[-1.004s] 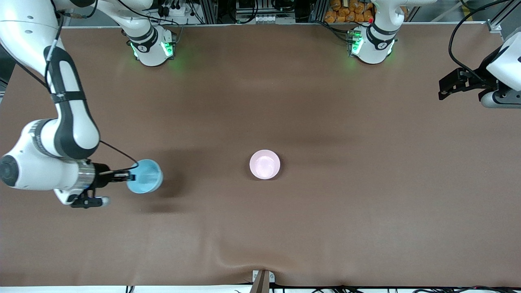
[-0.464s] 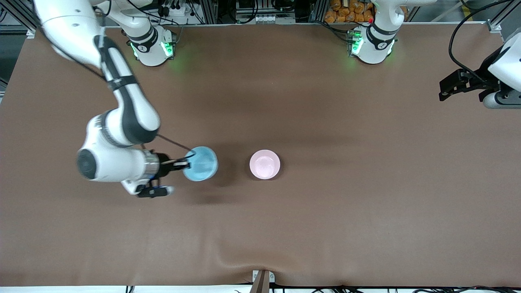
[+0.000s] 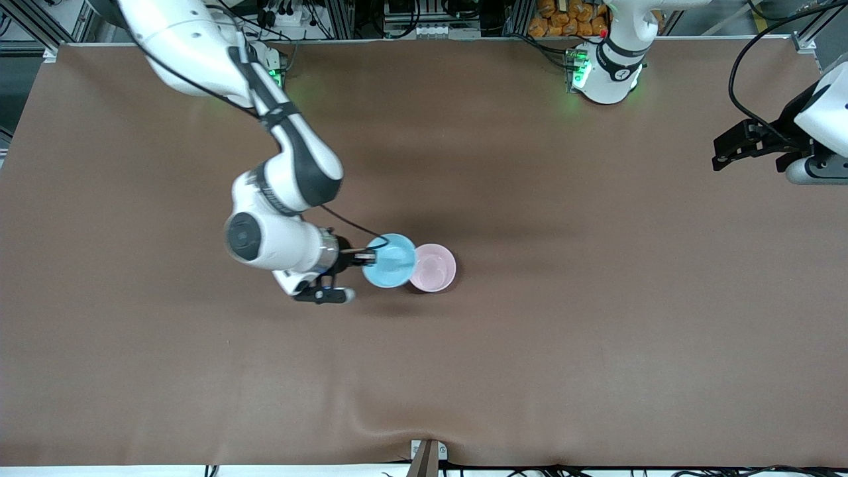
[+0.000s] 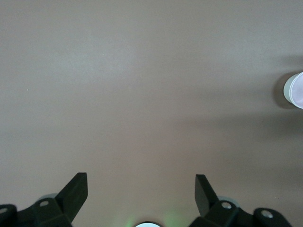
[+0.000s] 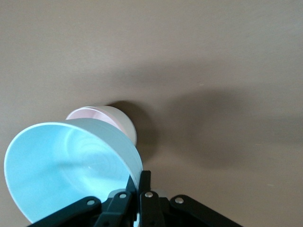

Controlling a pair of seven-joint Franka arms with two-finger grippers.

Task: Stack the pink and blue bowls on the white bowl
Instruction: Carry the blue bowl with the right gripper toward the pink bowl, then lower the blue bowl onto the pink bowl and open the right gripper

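My right gripper (image 3: 366, 256) is shut on the rim of the light blue bowl (image 3: 391, 261) and holds it tilted in the air. The blue bowl partly overlaps the edge of the pink bowl (image 3: 436, 267), which stands upright mid-table. In the right wrist view the fingertips (image 5: 144, 182) pinch the blue bowl (image 5: 66, 175), and the pink bowl (image 5: 106, 118) lies just past it. Its outer wall looks whitish. No separate white bowl shows; whether it sits under the pink bowl I cannot tell. My left gripper (image 3: 721, 151) waits open and empty (image 4: 140, 182) over the left arm's end of the table.
The brown table cover (image 3: 530, 358) has a low wrinkle near its front edge (image 3: 397, 424). A small metal bracket (image 3: 427, 454) sits at that edge. The pink bowl also shows small in the left wrist view (image 4: 294, 90).
My right arm has carried the blue bowl from the right arm's end of the table across to the pink bowl. The pink bowl and the left arm have stayed put.
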